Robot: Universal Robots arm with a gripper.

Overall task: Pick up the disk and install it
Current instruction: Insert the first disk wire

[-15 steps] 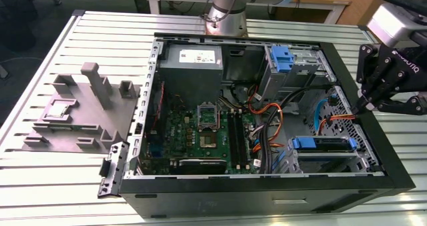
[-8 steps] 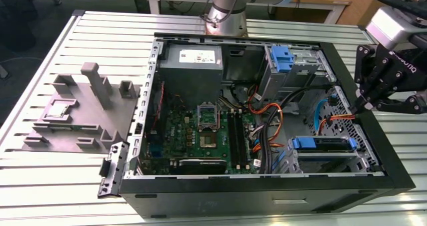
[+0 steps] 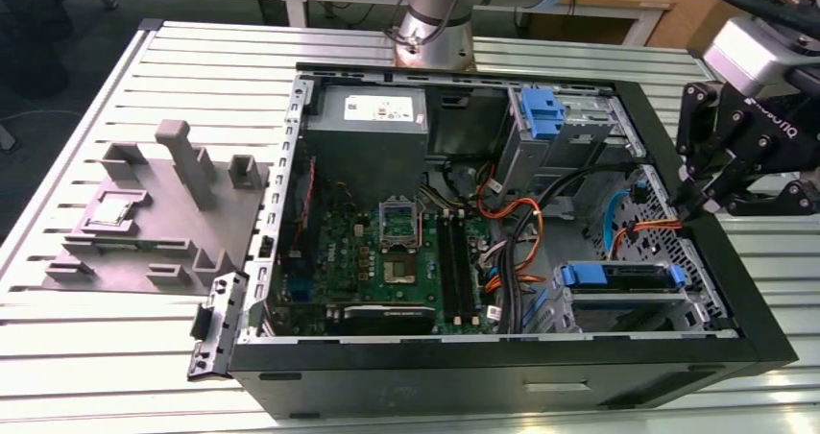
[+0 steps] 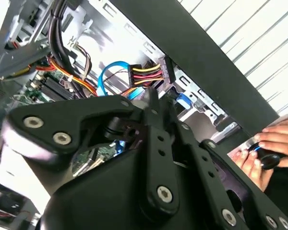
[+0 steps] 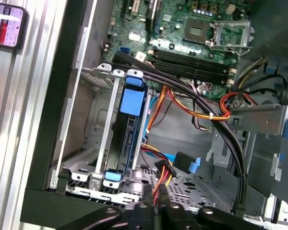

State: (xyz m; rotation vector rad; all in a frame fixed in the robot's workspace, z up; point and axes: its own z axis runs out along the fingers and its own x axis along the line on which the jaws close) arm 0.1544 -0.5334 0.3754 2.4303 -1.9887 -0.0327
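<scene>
The disk (image 3: pixel 624 277) already sits in the near-right drive cage (image 5: pixel 103 143); its cabling looks unfinished. The gripper (image 3: pixel 698 202) hovers over the computer case (image 3: pixel 513 381)'s right wall, jaws drawn together beside the loose power connector (image 5: pixel 164 168).

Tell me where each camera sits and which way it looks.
Exterior view: off the arm, looking down into the open computer case; the arm and hand show at the exterior view's right.
First wrist view: on the arm, looking past the hand into the case at the blue-framed disk and circuit board.
Second wrist view: on the arm, behind the hand, facing cables along the case wall.
Shared: exterior and first wrist views both show disk and circuit board.
</scene>
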